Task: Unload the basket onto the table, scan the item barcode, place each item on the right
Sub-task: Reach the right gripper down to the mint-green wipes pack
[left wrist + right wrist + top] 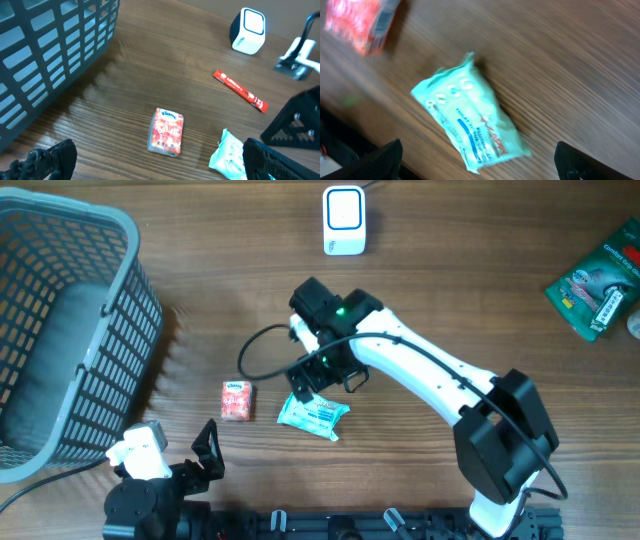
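The table [200, 270] is dark brown wood with a fine grain, and it fills every view; no room shows beyond it.

At the overhead's left edge stands a grey slatted basket [60, 330], cut off by the frame. Below it, at the bottom left, the left gripper [159, 169] has its jaws spread wide and holds nothing. Its own camera catches only the two fingertips [50, 160] in the lower corners.

Right of it a red tissue pack [237, 400] lies flat. Just beside that is the mint wipes pack [313, 415], at the centre of the table. The right gripper [325, 378] hangs over the pack's upper edge, jaws spread. Whether it touches the pack cannot be told from above. In the right wrist view the pack [470, 117] lies slantwise between the two far-apart fingertips [380, 160], untouched. That view is blurred and the print is unreadable, so no barcode can be made out. The tissue pack [362, 22] is cropped at its upper left.

The white scanner [344, 220] stands at top centre, well apart from the pack. A green packet [590, 285] is cut off at the right edge.

Only the left wrist view shows a red sachet [240, 90], lying between the scanner [247, 31] and the wipes pack [227, 155]. From overhead the right arm covers that spot.
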Robot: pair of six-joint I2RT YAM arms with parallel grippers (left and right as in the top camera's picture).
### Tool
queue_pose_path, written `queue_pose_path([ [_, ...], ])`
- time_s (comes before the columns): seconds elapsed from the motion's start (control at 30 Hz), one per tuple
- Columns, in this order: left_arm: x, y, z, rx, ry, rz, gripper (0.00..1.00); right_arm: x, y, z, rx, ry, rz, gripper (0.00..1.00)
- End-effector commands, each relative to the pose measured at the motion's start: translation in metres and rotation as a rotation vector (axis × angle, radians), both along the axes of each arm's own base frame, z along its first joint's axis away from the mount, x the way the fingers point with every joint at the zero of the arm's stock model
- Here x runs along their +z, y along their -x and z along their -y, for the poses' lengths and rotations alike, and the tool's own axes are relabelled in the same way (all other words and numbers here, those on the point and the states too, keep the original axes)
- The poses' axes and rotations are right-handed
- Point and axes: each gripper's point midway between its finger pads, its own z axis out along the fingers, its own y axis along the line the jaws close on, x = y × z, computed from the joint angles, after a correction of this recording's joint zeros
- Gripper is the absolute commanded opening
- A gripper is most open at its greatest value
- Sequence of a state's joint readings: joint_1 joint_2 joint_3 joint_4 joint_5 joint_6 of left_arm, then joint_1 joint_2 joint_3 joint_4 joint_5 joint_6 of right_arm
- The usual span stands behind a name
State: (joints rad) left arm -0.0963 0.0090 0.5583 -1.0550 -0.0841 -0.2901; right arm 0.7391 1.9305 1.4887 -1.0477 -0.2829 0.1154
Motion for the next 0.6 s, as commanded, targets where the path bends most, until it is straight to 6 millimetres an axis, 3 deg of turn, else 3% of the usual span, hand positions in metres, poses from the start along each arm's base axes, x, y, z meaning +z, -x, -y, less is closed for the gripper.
queue_pose_path([
  [0.0,-0.001,0.0,-0.002,0.001,-0.019,0.0,1.0,-0.028,0.015,0.008,0.191,-0.048,-0.014,1.0],
  [0.07,-0.001,0.0,-0.002,0.001,-0.019,0.0,1.0,-0.042,0.021,0.01,0.208,-0.086,-0.03,0.99],
  [0.17,-0.001,0.0,-0.002,0.001,-0.019,0.0,1.0,-0.044,0.043,0.001,0.262,-0.194,-0.11,0.88],
  [0.3,-0.001,0.0,-0.002,0.001,-0.019,0.0,1.0,-0.048,0.039,-0.003,0.239,-0.207,-0.093,0.74],
  [0.43,-0.001,0.0,-0.002,0.001,-0.019,0.0,1.0,-0.064,0.033,0.005,0.188,-0.154,-0.058,0.75],
  [0.5,-0.001,0.0,-0.002,0.001,-0.019,0.0,1.0,-0.075,0.04,0.015,0.167,-0.122,-0.075,0.75],
  [0.57,-0.001,0.0,-0.002,0.001,-0.019,0.0,1.0,-0.079,0.044,0.019,0.152,-0.107,-0.091,0.66],
])
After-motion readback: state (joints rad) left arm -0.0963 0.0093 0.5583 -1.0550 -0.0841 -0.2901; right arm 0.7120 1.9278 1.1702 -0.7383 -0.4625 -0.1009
